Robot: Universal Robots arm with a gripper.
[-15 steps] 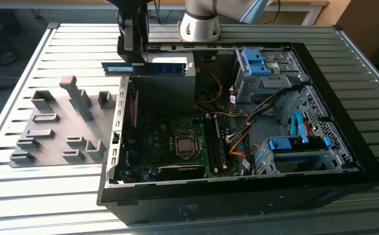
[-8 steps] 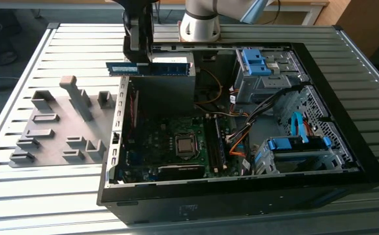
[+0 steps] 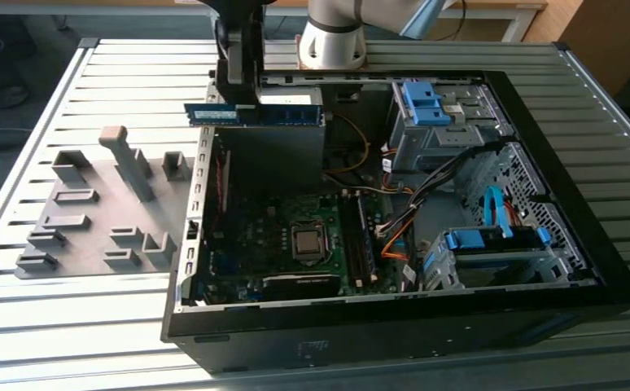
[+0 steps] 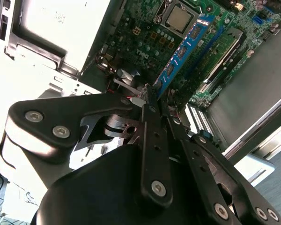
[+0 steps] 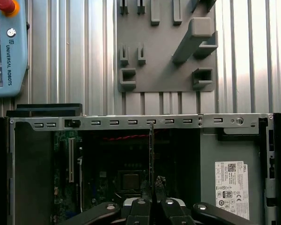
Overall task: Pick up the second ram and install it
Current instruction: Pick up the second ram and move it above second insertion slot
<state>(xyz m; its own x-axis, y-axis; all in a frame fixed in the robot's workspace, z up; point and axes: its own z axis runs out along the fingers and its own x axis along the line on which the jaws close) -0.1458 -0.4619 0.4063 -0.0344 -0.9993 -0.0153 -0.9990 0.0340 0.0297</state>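
Note:
The second ram (image 3: 255, 114) is a thin blue-green stick with a white label. It hangs level in the air above the back wall of the open computer case (image 3: 575, 305). My gripper (image 3: 243, 104) comes down from above and is shut on the stick's upper edge. In the second wrist view the ram (image 4: 182, 51) runs out from the gripper (image 4: 147, 96) over the motherboard (image 4: 145, 33). In the first wrist view the ram (image 5: 151, 150) shows edge-on as a thin line rising from the gripper (image 5: 152, 190).
A grey holder plate (image 3: 87, 220) with several blocks lies on the slatted table at the exterior view's left. Inside the case are the motherboard (image 3: 282, 244), memory slots (image 3: 356, 236), orange cables (image 3: 393, 244) and blue drive cages (image 3: 424, 102). A teach pendant (image 5: 7, 47) rests nearby.

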